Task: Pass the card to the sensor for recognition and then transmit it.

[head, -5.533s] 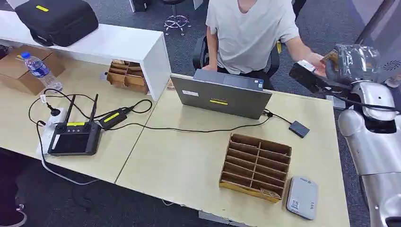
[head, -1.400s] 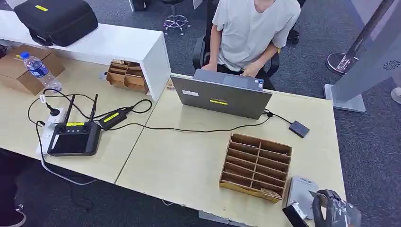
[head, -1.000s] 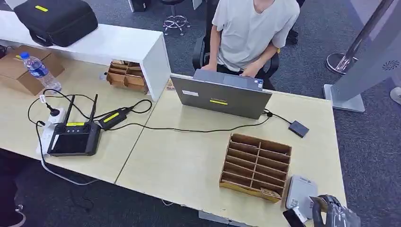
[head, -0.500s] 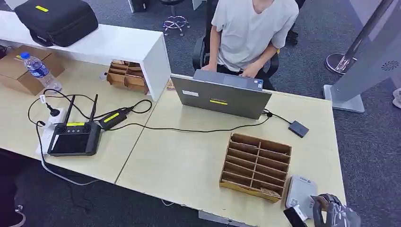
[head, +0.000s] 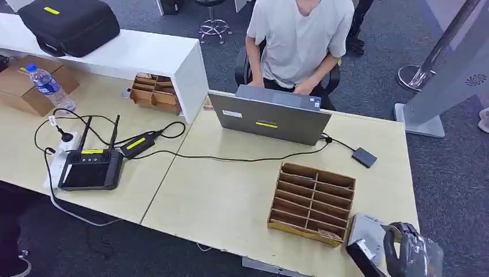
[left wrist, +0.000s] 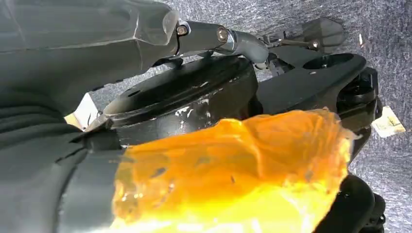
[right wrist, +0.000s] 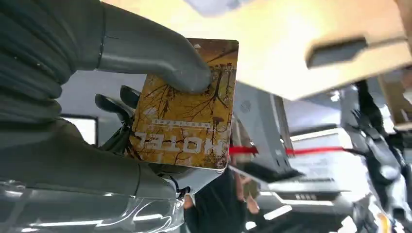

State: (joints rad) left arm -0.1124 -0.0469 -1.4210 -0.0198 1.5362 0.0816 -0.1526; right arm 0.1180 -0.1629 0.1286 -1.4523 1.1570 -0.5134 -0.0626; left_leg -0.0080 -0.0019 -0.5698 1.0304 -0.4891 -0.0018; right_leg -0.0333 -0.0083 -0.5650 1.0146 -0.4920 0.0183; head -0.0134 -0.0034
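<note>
Card (right wrist: 187, 104) gripped under the thumb of your right robot hand (head: 403, 254), which hovers at the near right corner of the table (head: 230, 196), just beside the grey sensor (head: 364, 228); judging by this, recognition is already done, and the handing-on is left. Your left robot hand (left wrist: 87, 68) hangs over carpet, and you cannot tell whether it is open or closed. Behind a laptop (head: 268, 118) sits a person (head: 300, 40), with a slotted wooden tray (head: 311, 202) near the sensor.
</note>
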